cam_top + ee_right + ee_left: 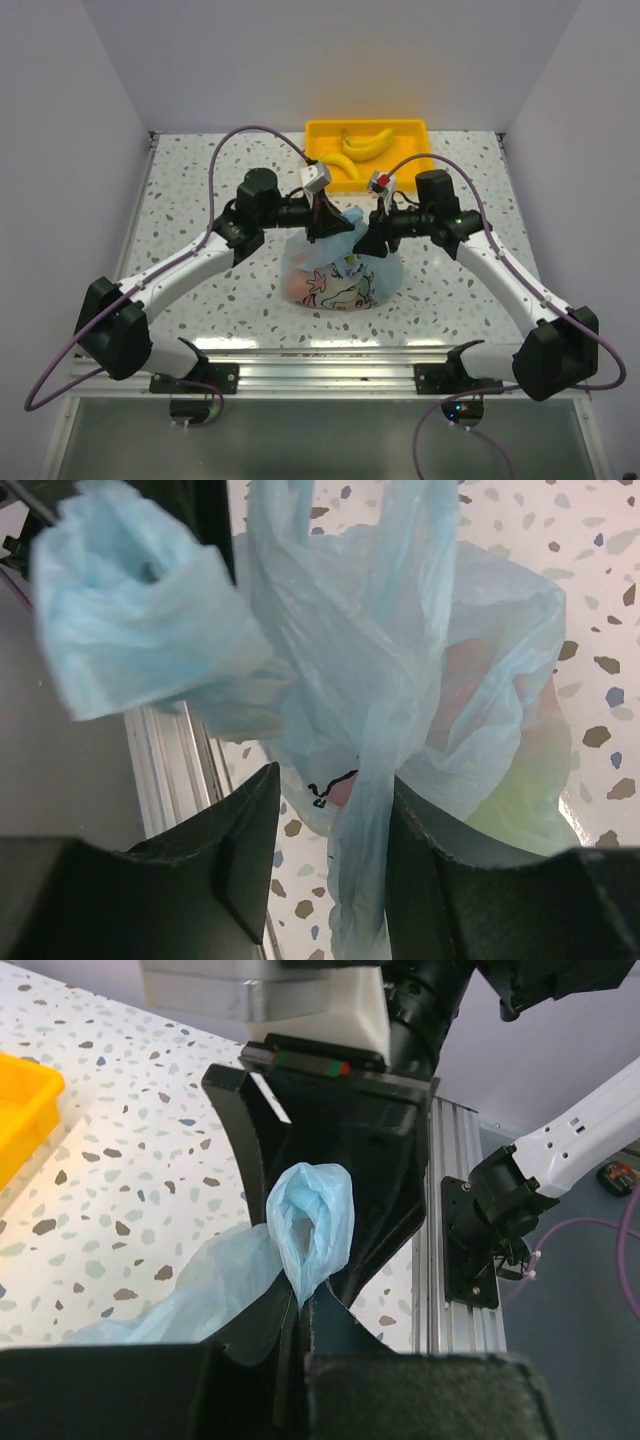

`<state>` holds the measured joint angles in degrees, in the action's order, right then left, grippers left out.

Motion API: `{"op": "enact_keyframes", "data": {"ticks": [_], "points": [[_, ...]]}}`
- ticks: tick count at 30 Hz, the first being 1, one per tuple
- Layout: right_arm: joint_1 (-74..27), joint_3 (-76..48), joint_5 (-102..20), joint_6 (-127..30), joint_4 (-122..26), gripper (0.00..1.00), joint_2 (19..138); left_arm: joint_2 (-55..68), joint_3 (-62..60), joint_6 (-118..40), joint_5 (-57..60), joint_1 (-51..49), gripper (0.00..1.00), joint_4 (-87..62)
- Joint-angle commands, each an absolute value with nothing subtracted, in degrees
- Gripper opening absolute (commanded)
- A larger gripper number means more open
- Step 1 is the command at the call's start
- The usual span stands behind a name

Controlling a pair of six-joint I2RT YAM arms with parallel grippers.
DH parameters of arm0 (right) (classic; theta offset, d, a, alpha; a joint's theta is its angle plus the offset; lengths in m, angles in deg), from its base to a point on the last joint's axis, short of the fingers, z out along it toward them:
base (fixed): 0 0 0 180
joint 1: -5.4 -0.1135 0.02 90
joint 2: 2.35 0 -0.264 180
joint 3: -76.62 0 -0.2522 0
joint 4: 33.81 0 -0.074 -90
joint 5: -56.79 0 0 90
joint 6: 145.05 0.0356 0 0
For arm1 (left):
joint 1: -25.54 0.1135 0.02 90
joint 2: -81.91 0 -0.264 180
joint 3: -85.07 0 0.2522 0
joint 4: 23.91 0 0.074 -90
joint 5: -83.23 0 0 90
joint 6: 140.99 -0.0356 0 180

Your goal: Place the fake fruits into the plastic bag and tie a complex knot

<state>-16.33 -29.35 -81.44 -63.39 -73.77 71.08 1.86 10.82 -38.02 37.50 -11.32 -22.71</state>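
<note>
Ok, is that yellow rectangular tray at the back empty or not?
Not empty: three curved yellow plastic bananas lie inside the yellow rectangular tray, seen from above.

Bulging light-blue plastic bag (340,280), upright; three yellow bananas (368,143) behind

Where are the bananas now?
In the top view, all three bananas lie in the yellow tray at the far edge of the table, behind the bag.
</note>
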Motion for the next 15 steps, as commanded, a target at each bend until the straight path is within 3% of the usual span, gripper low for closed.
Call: {"op": "enact_keyframes", "data": {"ticks": [1,7,15], "points": [[-16.5,-29.2,-86.3,-68.3,-74.5,0.46,69.3,3.5,11.8,-35.1,37.5,-10.6,0.00,-26.6],[-16.5,-28.1,-87.4,-71.0,-75.2,0.66,69.5,1.7,10.1,-34.3,37.6,-10.7,0.00,-26.6],[-16.7,-27.7,-89.5,-66.4,-69.8,0.68,71.4,-1.6,7.2,-32.4,37.7,-12.5,0.00,-27.4]]}}
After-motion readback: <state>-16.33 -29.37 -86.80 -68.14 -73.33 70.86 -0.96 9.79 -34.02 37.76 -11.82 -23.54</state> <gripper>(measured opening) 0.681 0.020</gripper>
